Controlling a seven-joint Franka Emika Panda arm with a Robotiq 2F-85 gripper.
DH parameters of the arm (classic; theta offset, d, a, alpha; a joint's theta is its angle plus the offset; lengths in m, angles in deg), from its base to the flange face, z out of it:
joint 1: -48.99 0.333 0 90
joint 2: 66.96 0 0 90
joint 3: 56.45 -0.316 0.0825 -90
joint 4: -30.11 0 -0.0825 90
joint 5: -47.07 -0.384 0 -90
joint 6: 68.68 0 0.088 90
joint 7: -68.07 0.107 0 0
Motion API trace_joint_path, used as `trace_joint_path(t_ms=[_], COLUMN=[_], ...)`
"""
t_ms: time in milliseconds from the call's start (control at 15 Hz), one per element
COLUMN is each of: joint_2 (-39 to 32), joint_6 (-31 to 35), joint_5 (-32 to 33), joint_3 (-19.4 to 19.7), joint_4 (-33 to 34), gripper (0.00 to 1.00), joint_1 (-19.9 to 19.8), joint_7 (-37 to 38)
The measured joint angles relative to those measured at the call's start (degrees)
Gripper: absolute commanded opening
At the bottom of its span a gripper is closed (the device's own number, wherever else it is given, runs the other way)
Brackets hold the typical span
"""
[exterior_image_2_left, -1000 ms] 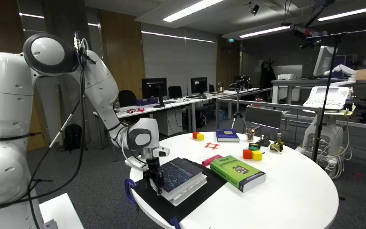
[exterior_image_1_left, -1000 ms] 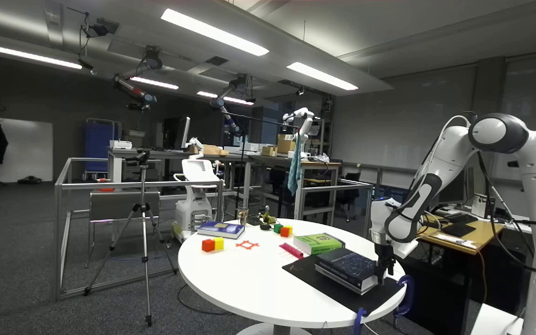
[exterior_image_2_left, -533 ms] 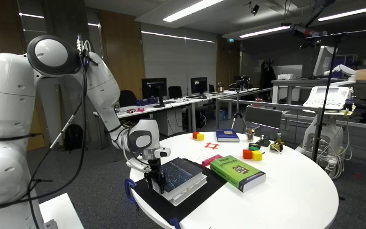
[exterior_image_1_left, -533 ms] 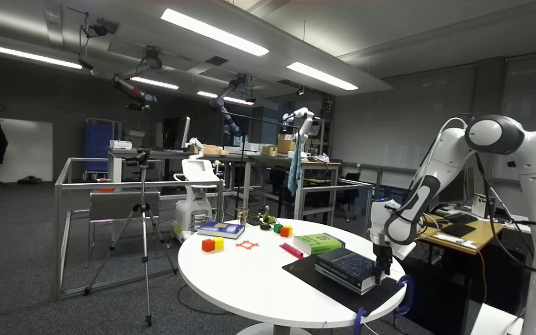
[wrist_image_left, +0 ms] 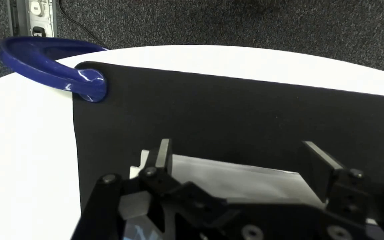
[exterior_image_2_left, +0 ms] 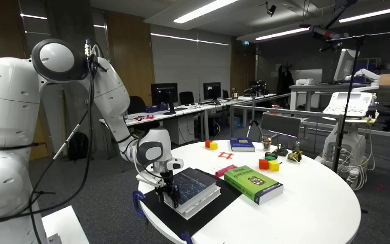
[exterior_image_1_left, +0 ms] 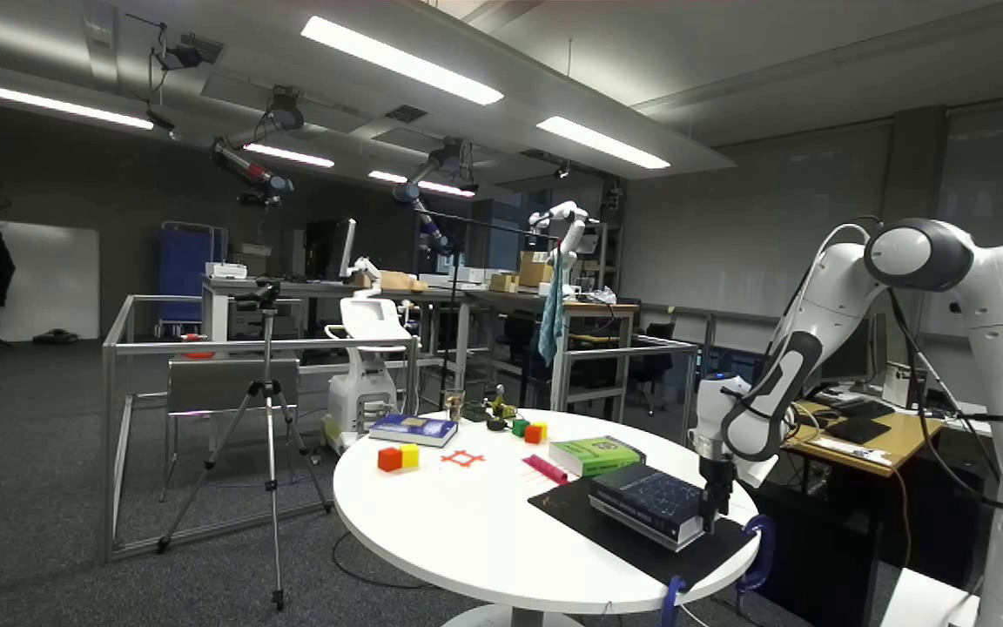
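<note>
The end effector [wrist_image_left: 242, 155] shifted, perhaps touching 2 stacked books [exterior_image_2_left: 195, 190].

From here, the round white bench [exterior_image_2_left: 303, 206] looks smooth and the thin black rectangular mat [wrist_image_left: 212, 106] matt. The curved blue clamp [wrist_image_left: 48, 68] is glossy. The thick, dark, blue-lined book [exterior_image_2_left: 193, 183] has a smooth cover and paper pages. The black jaws look matt with metallic edges; the grey carpet [wrist_image_left: 212, 23], rough.

In the wrist view we have free room over the mat [wrist_image_left: 218, 110] at twelve o'clock from the fingers [wrist_image_left: 163, 155]; the clamp [wrist_image_left: 90, 81] blocks ten, the stacked books [exterior_image_2_left: 195, 186] six.
</note>
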Motion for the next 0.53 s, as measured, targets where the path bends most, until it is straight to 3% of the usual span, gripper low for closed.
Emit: trace_joint_path(t_ms=[533], joint_2=[-0.01], joint_6=[1.43], joint_5=[-0.32], joint_3=[0.05], joint_4=[0.62], gripper=[1.00], joint_1=[-1.08], joint_7=[-0.77])
